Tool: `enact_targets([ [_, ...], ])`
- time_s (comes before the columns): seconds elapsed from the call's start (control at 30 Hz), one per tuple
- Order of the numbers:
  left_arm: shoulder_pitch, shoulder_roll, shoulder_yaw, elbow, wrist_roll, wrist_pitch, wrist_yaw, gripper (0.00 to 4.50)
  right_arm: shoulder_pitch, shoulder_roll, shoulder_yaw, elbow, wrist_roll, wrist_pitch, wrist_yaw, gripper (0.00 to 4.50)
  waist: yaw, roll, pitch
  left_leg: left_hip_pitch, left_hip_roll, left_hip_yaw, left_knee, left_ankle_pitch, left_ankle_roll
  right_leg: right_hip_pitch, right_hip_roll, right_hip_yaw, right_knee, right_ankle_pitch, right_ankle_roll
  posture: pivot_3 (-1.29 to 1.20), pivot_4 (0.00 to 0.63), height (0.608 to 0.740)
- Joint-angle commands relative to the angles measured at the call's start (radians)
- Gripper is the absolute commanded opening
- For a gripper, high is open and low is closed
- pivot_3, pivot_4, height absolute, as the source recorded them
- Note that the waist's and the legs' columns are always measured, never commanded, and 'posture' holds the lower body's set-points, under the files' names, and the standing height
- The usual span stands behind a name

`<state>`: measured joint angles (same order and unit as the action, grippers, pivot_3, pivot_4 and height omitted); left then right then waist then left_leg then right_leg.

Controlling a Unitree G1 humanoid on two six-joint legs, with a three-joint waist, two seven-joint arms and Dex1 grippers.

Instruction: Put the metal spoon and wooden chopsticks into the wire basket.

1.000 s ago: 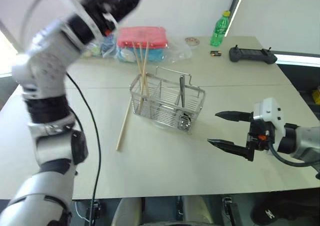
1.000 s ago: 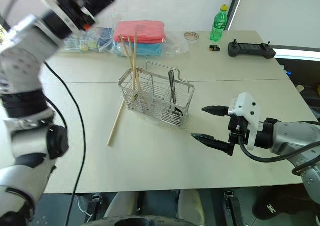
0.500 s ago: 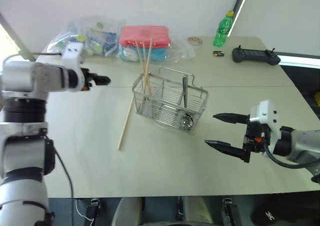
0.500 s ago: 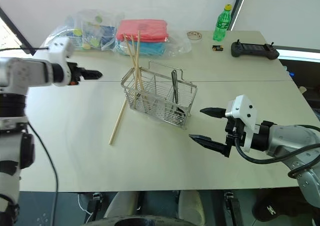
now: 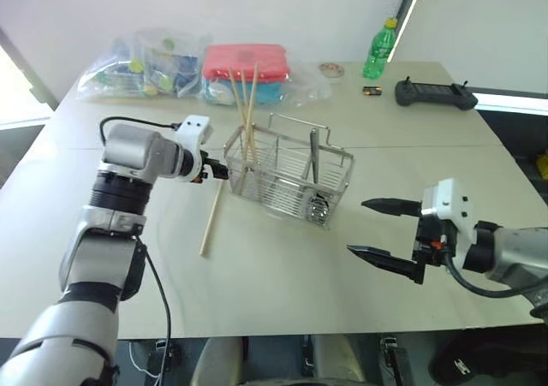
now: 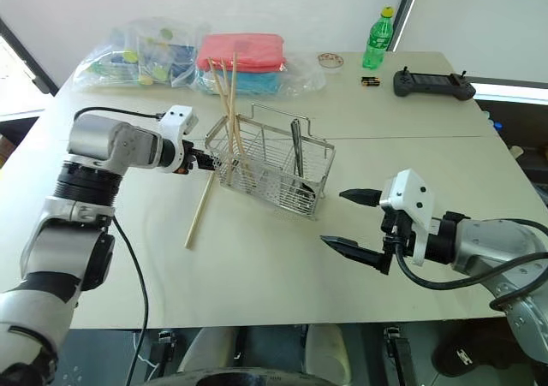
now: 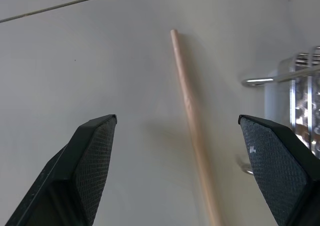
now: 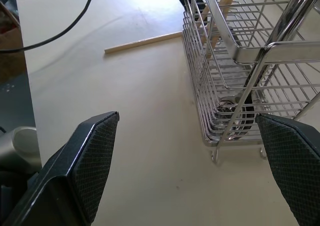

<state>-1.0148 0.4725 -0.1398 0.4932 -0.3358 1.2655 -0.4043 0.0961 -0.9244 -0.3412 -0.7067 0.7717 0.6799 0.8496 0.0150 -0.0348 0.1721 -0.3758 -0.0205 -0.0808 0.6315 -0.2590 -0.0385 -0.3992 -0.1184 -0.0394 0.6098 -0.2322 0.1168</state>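
The wire basket [image 5: 291,189] stands mid-table. The metal spoon [image 5: 314,159] is upright inside it, bowl down. Some wooden chopsticks [image 5: 244,103] lean in its left compartment, and one more chopstick [image 5: 211,219] lies flat on the table beside that end. My left gripper [image 5: 218,170] hovers open just left of the basket, above the loose chopstick [image 7: 190,116], which runs between its fingers in the left wrist view. My right gripper [image 5: 357,226] is open and empty, to the right of the basket [image 8: 220,85] and pointing at it.
Along the far edge sit clear bags [image 5: 141,61], a red and blue pack [image 5: 244,63], a tape roll [image 5: 330,69], a green bottle [image 5: 377,50] and a black controller [image 5: 432,93]. A black cable hangs from my left arm. The table's front edge is close.
My left arm has swung down from high above the table to the basket's left end, over the loose chopstick. The right gripper stayed put and open.
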Motion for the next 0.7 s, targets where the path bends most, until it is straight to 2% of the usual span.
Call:
enact_targets([
  [0.03,-0.062,-0.015,-0.005,0.051,0.05,-0.093,-0.019,4.11,0.006,0.004,-0.038,-0.036,0.022,-0.005,-0.01,4.48,0.001,0.0,0.0,0.0,0.0,0.0,0.0,0.0,0.0,0.0,0.0,0.0,0.0,0.0,0.0,0.0,0.15,0.692],
  [0.33,-0.156,-0.092,0.001,0.303,0.13,-0.232,-0.071,4.11,0.007,0.013,-0.029,-0.038,0.024,-0.011,-0.034,4.48,-0.003,0.0,0.0,0.0,0.0,0.0,0.0,0.0,0.0,0.0,0.0,0.0,0.0,0.0,0.001,0.0,0.15,0.692],
  [0.63,-0.166,-0.106,-0.006,0.401,0.193,-0.243,-0.097,4.11,0.014,0.015,-0.039,-0.041,0.033,-0.01,-0.048,4.48,-0.002,0.0,0.0,0.001,0.0,0.0,0.0,0.0,0.0,0.001,0.0,-0.001,0.0,0.0,0.001,0.0,0.15,0.692],
  [0.7,-0.164,-0.108,-0.002,0.413,0.198,-0.239,-0.101,3.61,0.014,0.016,-0.041,-0.042,0.037,-0.011,-0.051,4.48,-0.003,0.0,0.0,0.001,0.0,0.0,0.0,0.0,0.0,0.001,0.0,-0.001,0.0,0.0,0.001,0.0,0.15,0.692],
])
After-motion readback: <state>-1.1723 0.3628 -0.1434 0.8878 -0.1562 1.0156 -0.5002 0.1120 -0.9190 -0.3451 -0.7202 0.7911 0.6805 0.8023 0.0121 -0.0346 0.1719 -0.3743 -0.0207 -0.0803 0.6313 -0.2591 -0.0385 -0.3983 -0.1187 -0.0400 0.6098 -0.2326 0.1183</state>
